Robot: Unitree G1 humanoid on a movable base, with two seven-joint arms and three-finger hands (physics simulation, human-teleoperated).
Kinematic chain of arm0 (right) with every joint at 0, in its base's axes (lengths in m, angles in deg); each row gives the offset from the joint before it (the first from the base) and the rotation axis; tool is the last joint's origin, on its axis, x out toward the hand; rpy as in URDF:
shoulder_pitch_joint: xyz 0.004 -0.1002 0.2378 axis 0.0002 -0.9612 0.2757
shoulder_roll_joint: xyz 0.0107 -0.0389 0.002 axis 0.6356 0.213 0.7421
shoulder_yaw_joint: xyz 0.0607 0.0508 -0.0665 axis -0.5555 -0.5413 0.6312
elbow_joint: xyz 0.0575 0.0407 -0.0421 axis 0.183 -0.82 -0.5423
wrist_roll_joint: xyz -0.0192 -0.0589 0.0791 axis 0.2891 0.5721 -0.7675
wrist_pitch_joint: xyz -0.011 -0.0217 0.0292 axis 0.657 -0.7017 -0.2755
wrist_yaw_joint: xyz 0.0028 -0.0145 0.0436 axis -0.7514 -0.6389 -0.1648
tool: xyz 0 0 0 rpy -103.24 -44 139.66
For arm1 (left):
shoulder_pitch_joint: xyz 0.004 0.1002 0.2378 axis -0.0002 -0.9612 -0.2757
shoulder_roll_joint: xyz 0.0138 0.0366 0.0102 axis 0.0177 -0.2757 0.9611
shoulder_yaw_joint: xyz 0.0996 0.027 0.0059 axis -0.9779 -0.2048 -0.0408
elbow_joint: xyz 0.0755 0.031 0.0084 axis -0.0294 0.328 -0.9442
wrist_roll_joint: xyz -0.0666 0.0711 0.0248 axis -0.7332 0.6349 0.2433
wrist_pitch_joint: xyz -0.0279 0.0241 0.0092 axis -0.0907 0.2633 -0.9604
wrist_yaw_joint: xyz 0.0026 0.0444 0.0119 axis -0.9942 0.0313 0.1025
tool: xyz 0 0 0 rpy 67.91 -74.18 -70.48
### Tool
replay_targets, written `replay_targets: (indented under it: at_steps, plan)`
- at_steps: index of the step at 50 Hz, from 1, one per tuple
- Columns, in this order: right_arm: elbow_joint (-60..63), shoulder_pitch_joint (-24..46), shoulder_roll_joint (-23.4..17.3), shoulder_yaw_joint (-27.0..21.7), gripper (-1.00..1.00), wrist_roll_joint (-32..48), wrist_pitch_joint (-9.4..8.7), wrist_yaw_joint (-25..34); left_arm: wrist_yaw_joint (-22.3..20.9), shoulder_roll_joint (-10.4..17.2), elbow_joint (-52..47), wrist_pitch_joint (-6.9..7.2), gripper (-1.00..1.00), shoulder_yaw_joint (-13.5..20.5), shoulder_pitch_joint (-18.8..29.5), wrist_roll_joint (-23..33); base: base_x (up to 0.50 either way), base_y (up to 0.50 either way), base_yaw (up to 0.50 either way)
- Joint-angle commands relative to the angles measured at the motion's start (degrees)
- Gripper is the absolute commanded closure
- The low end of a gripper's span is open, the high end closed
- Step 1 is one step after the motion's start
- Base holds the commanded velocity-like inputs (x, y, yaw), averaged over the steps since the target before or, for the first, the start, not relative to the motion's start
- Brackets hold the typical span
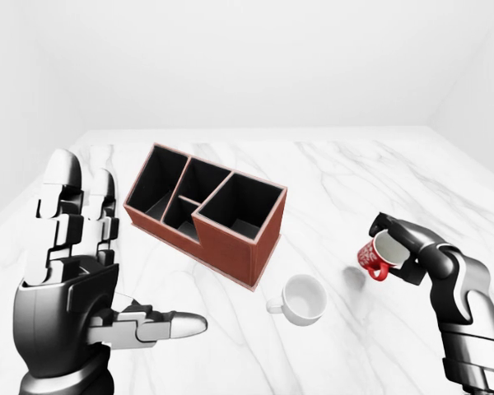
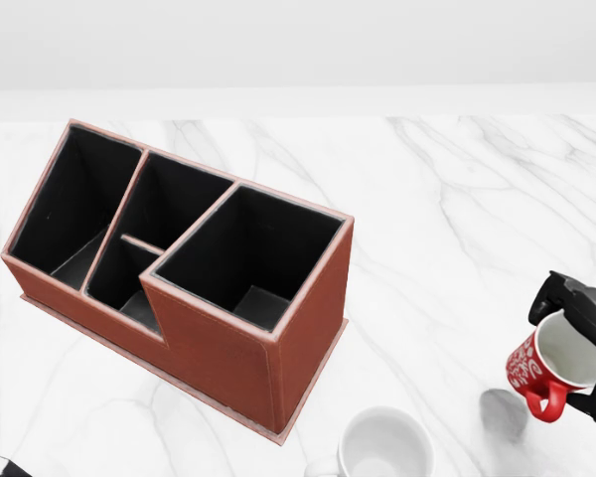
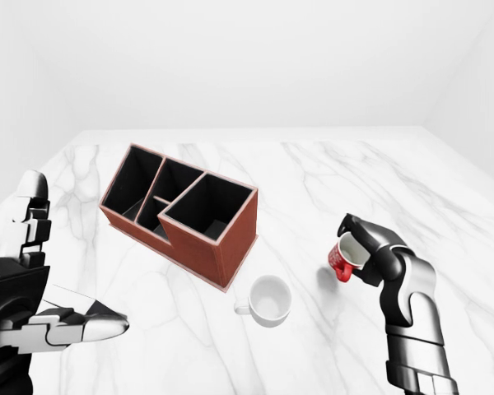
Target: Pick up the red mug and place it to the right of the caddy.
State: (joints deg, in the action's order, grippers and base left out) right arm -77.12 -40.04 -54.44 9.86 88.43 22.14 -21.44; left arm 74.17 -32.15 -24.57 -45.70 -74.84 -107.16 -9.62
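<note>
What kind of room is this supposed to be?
Probably a simulated kitchen or office counter: a white marble top, a caddy, a white mug, a red mug, and bare white walls.
</note>
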Motion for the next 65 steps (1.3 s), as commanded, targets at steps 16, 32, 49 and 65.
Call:
replay_targets:
  at_steps: [16, 32, 49, 65]
  plan:
    - [6.7, 10.9, 4.8, 7.3, 1.0, 6.0, 0.0, 0.0, 0.5, 0.6, -0.2, 0.0, -1.0, -0.4, -0.3, -0.6, 0.0, 0.0, 0.0]
    - [2.6, 14.1, 10.3, 12.9, 1.0, 9.6, 0.0, 0.0, 0.8, 0.9, -0.2, 0.0, -1.0, 0.7, -0.1, -1.8, 0.0, 0.0, 0.0]
    - [-2.0, 14.4, 12.7, 14.9, 1.0, 11.0, 0.0, 0.0, 2.1, 2.3, -0.2, 0.0, -1.0, 1.3, -0.5, -3.7, 0.0, 0.0, 0.0]
    - [-6.2, 15.4, 13.4, 16.0, 1.0, 11.7, 0.0, 0.0, 2.6, 2.8, -0.2, 0.0, -1.0, 1.1, -0.3, -4.1, 0.0, 0.0, 0.0]
